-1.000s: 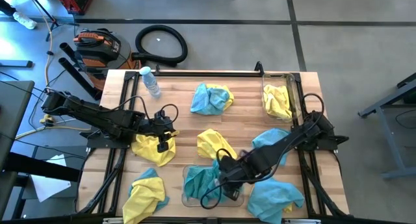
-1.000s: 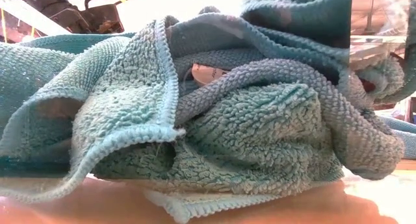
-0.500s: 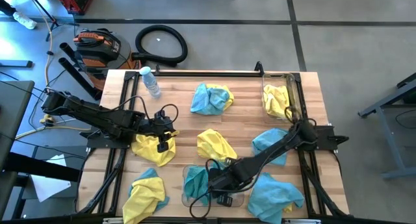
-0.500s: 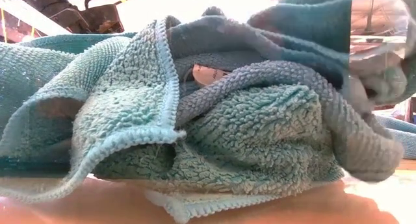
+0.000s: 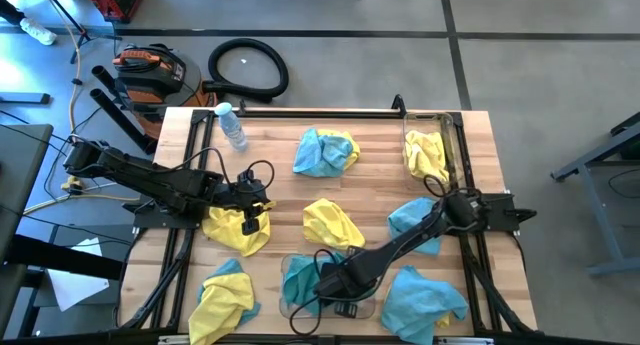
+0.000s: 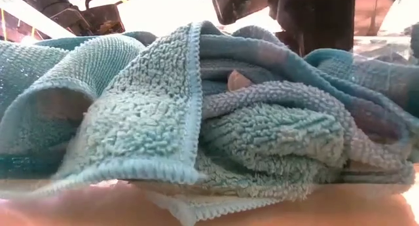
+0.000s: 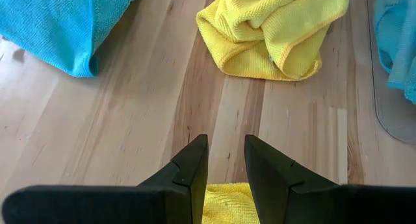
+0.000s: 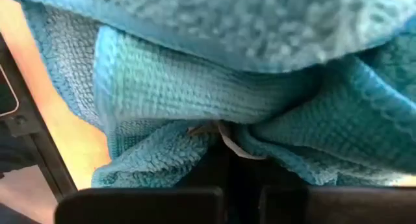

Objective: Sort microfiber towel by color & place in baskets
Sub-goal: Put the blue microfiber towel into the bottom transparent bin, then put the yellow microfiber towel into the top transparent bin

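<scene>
The near basket [image 5: 288, 305] at the table's near edge holds teal towels [image 5: 300, 277], which fill the low view [image 6: 196, 134]. My right gripper [image 5: 332, 282] is down in this basket, shut on a teal towel [image 8: 247, 74]. The far-right basket [image 5: 452, 135] holds a yellow towel [image 5: 425, 155]. My left gripper [image 5: 255, 213] [image 7: 226, 159] hovers with its fingers slightly apart over a yellow towel [image 5: 238, 233] and touches nothing. More yellow and teal towels lie loose on the wood. My right gripper holds a teal towel at a fold next to its small white label [image 8: 229, 138]. The cloth bunches over the fingers and hides the pinch. The towel lies slack on the other teal towels in the near basket.
Loose towels: yellow [image 5: 332, 223], yellow, teal with yellow [image 5: 325, 150], teal [image 5: 415, 220], teal [image 5: 420, 300], yellow with teal [image 5: 225, 297]. A water bottle [image 5: 232, 125] lies at the far left. My right arm stretches slantwise across the table's right half.
My right gripper has moved toward the table's left and near edges and down into the near basket. It was part open before and has now shut on a teal towel in the pile there.
</scene>
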Tool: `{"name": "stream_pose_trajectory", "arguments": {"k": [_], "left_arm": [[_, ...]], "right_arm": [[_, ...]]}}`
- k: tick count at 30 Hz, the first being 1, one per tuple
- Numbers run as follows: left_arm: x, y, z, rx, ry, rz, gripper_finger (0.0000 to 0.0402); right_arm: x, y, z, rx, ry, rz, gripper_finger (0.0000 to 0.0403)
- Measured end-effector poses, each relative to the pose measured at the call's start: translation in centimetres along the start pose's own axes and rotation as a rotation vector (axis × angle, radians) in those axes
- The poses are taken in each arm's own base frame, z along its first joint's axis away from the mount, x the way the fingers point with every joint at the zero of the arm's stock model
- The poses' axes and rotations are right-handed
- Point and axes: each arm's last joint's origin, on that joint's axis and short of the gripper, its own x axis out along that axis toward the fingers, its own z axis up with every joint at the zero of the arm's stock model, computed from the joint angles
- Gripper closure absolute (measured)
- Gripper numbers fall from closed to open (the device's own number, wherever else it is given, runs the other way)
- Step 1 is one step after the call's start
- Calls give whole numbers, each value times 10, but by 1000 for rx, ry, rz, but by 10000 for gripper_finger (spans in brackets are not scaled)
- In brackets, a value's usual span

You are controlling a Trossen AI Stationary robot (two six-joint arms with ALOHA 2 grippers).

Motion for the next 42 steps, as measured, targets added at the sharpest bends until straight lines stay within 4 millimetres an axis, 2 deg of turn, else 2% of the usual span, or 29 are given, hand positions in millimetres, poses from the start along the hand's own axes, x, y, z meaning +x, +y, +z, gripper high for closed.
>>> {"name": "stream_pose_trajectory", "arguments": {"k": [3, 15, 22, 31, 37, 42], "left_arm": [[0, 0, 0, 0, 0, 0, 314], [0, 0, 0, 0, 1, 0, 314], [0, 0, 0, 0, 0, 0, 314], [0, -1, 0, -9, 8, -25, 314], [0, -2, -1, -4, 6, -30, 314], [4, -1, -9, 6, 34, -26, 314]], "right_arm": [[-10, 1, 0, 0, -18, 11, 402], [-78, 8, 2, -17, -129, -53, 402], [-104, 9, -6, -75, -205, -188, 403], [-109, -23, 8, -151, -148, -315, 403], [-138, -39, 8, -197, -224, -341, 403], [-158, -52, 8, -187, -306, -407, 403]]}}
